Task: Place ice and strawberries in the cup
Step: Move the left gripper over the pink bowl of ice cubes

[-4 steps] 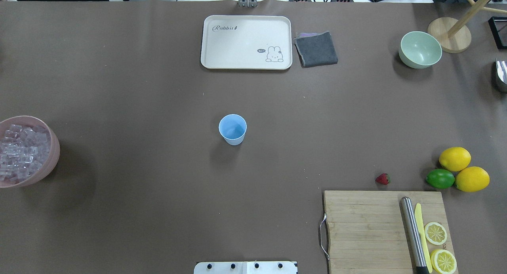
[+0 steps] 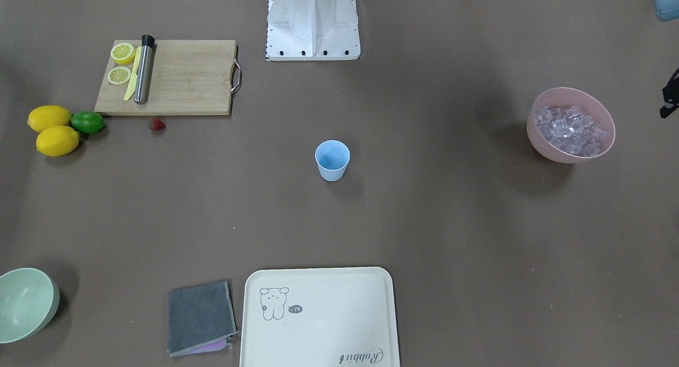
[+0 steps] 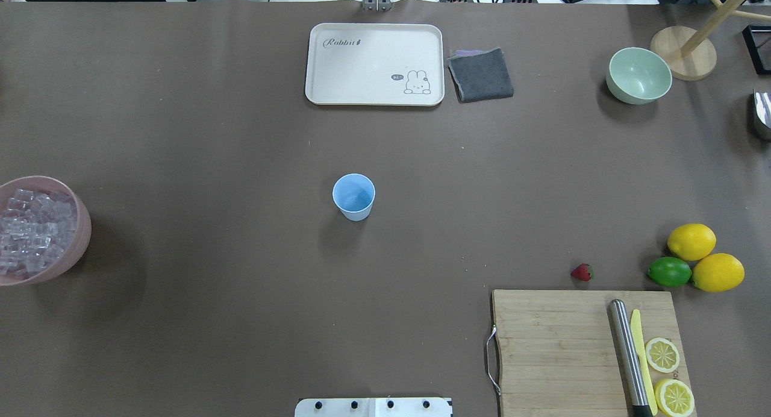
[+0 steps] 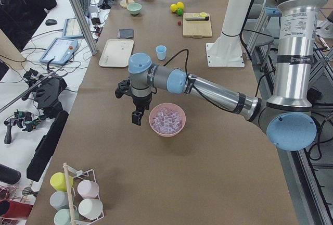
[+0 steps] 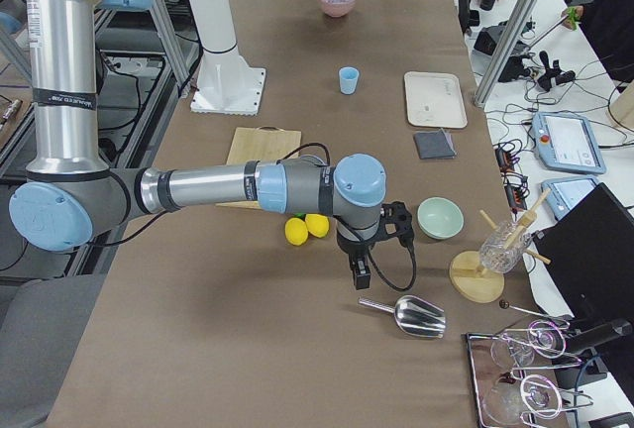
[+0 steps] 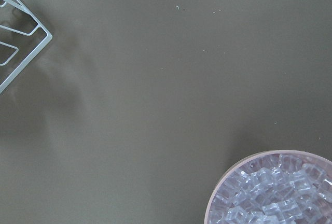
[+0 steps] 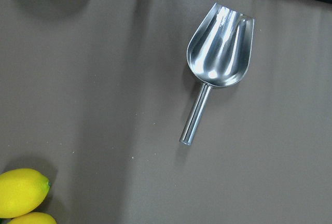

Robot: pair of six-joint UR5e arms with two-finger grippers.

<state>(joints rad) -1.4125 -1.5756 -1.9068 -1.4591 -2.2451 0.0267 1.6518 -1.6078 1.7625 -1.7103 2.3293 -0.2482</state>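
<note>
The pale blue cup (image 3: 353, 195) stands upright and empty mid-table, also in the front view (image 2: 332, 160). The ice (image 3: 30, 230) fills a pink bowl (image 3: 82, 224) at the table's left end, and shows in the left wrist view (image 6: 275, 193). The small red strawberry (image 3: 582, 272) lies on the table just beyond the cutting board. My left gripper (image 4: 136, 118) hangs above the table beside the pink bowl, on its side away from the cup. My right gripper (image 5: 359, 271) hangs above the table's right end, near a metal scoop (image 7: 220, 53). I cannot tell whether either is open or shut.
A wooden cutting board (image 3: 554, 344) carries a steel rod, a yellow knife and lemon slices. Two lemons (image 3: 691, 241) and a lime (image 3: 669, 272) lie right of the strawberry. A cream tray (image 3: 374, 64), a grey cloth (image 3: 480, 75) and a mint bowl (image 3: 638, 75) sit at the far edge.
</note>
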